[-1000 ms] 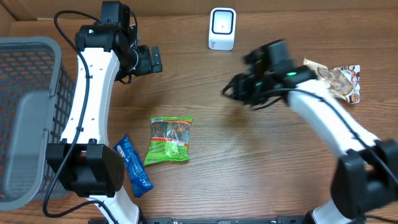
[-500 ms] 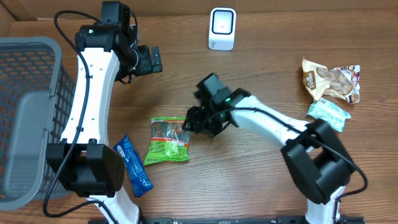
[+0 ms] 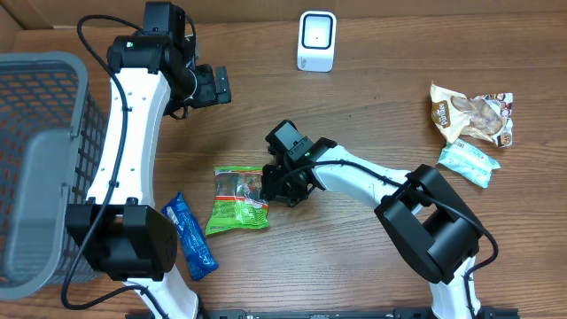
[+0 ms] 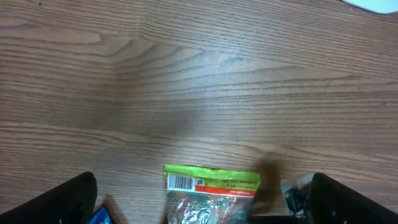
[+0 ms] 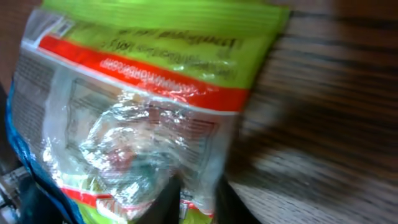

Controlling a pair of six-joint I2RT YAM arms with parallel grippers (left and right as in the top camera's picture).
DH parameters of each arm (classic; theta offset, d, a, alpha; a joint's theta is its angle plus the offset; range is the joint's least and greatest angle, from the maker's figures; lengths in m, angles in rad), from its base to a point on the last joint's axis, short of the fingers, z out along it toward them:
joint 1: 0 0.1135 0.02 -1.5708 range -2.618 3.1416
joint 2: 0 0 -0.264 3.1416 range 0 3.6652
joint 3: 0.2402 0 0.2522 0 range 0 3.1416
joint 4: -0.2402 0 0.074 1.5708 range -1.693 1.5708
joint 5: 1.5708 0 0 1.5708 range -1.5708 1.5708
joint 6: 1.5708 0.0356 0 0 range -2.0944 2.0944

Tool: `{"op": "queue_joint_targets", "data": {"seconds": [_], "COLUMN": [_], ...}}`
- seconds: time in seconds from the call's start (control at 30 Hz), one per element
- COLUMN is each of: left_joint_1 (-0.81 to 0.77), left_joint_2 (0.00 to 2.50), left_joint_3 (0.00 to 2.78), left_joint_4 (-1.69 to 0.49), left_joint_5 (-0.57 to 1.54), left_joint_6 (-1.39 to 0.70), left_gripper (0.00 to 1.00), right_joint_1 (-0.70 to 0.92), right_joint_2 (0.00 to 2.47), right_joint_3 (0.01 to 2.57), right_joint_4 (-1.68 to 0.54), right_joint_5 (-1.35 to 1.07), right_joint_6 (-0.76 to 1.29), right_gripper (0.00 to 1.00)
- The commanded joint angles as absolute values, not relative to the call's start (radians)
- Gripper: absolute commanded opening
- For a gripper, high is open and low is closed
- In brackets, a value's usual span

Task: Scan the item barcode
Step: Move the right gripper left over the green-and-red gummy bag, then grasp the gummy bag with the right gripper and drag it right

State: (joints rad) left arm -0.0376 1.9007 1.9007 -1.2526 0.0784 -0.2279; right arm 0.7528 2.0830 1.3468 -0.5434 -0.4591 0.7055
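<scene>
Nearest me a blue packet [image 3: 189, 235] lies on the counter [image 3: 354, 266]. Just beyond it is the green bag [image 3: 239, 202], flat with its label up. Its barcode [image 4: 180, 182] sits on the far edge strip, facing the ceiling, so I doubt the scanner could read it where it lies.

The right hand [image 3: 276, 184] is low at the bag's right edge. Its fingers are drawn nearly together with the film between them. I take that for a pinch on the rim, likely chosen because the rim is thin and away from the barcode. The bag is not lifted yet.

Farther back, the left hand [image 3: 217, 86] hangs over the counter, spread wide and holding nothing, well clear of the bag.

At the far edge stands the white scanner [image 3: 316, 41], well apart from the bag. The bag would need carrying there, barcode turned toward it.
</scene>
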Motion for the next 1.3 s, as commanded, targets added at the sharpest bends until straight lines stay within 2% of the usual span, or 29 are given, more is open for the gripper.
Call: {"op": "queue_joint_targets", "data": {"seconds": [0.0,0.13,0.17,0.27,0.3,0.47,0.57,0.7,0.77,0.83,0.87,0.9,0.93,1.13,1.27], "left_joint_1": [-0.039,-0.039,-0.039,-0.039,-0.039,-0.039,-0.039,-0.039,-0.039,-0.039,-0.039,-0.039,-0.039,-0.039,-0.039], "left_joint_2": [1.903,1.903,1.903,1.903,1.903,1.903,1.903,1.903,1.903,1.903,1.903,1.903,1.903,1.903,1.903], "left_joint_3": [1.913,1.913,1.913,1.913,1.913,1.913,1.913,1.913,1.913,1.913,1.913,1.913,1.913,1.913,1.913], "left_joint_4": [-1.252,-1.252,-1.252,-1.252,-1.252,-1.252,-1.252,-1.252,-1.252,-1.252,-1.252,-1.252,-1.252,-1.252,-1.252], "left_joint_5": [0.085,0.086,0.085,0.085,0.085,0.085,0.085,0.085,0.085,0.085,0.085,0.085,0.085,0.085,0.085], "left_joint_6": [-0.206,-0.205,-0.206,-0.205,-0.205,-0.205,-0.205,-0.206,-0.206,-0.206,-0.205,-0.205,-0.206,-0.205,-0.205], "left_gripper": [1.0,1.0,1.0,1.0,1.0,1.0,1.0,1.0,1.0,1.0,1.0,1.0,1.0,1.0,1.0], "right_joint_1": [0.746,0.746,0.748,0.758,0.76,0.779,0.799,0.845,0.869,0.883,0.885,0.884,0.881,0.802,0.731], "right_joint_2": [2.09,2.09,2.09,2.09,2.09,2.09,2.09,2.09,2.09,2.09,2.09,2.09,2.09,2.075,2.039], "right_joint_3": [1.346,1.346,1.346,1.346,1.346,1.346,1.346,1.346,1.346,1.346,1.346,1.346,1.346,1.373,1.377], "right_joint_4": [-0.547,-0.55,-0.551,-0.538,-0.53,-0.498,-0.473,-0.453,-0.453,-0.455,-0.459,-0.47,-0.485,-0.585,-0.612], "right_joint_5": [-0.434,-0.434,-0.435,-0.445,-0.45,-0.457,-0.414,-0.252,-0.2,-0.187,-0.187,-0.187,-0.188,-0.262,-0.348], "right_joint_6": [0.707,0.707,0.707,0.708,0.707,0.707,0.707,0.707,0.708,0.708,0.707,0.708,0.708,0.699,0.479], "right_gripper": [0.09,0.08,0.16,0.5,0.56,0.7,0.72,0.7,0.65,0.55,0.41,0.11,0.04,0.04,0.04]}}
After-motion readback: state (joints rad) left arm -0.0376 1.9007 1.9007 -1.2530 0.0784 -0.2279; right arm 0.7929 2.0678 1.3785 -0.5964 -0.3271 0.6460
